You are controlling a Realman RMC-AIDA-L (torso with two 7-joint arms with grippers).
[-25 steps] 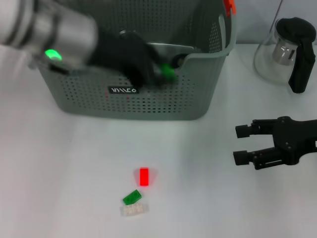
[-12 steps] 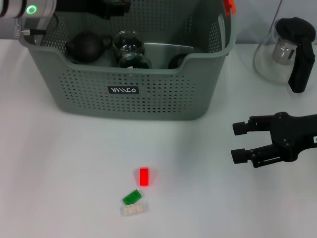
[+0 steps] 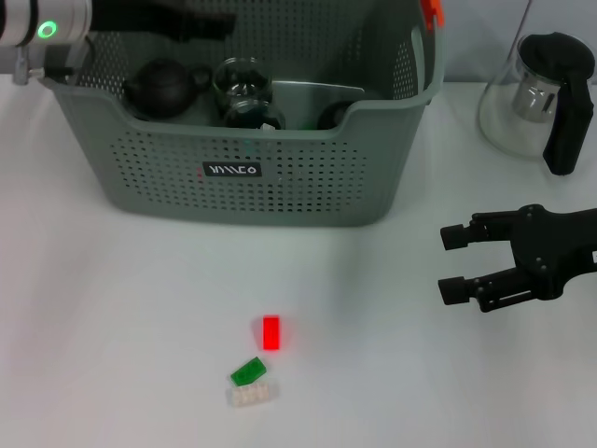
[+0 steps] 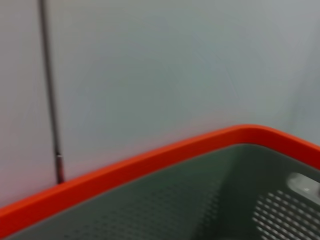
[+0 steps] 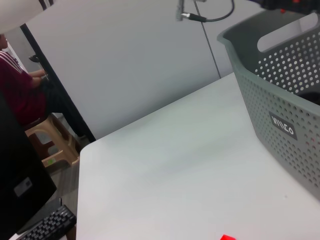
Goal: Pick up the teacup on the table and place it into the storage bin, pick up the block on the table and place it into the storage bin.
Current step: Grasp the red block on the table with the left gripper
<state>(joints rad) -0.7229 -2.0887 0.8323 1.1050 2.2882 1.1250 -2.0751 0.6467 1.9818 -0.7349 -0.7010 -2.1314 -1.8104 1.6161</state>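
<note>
My left end effector hangs over the bin's back-left corner; I cannot tell its grip. My right end effector sits spread above the surface, well apart from the red block.

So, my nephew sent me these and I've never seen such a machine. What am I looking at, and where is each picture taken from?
It is a robot with two arms, sorting things into a basket. The overhead picture comes from a camera on its head, looking down at a white table. The other two come from cameras on its wrists. The left wrist picture shows only the basket's orange rim up close.

The grey-green storage bin already holds a dark teapot and glassware. On the table lie a red block, a green block and a pale block. A glass jug stands at the right.

The right gripper hovers open and empty over the table. The left arm is above the bin's far corner; its fingers cannot be made out.
</note>
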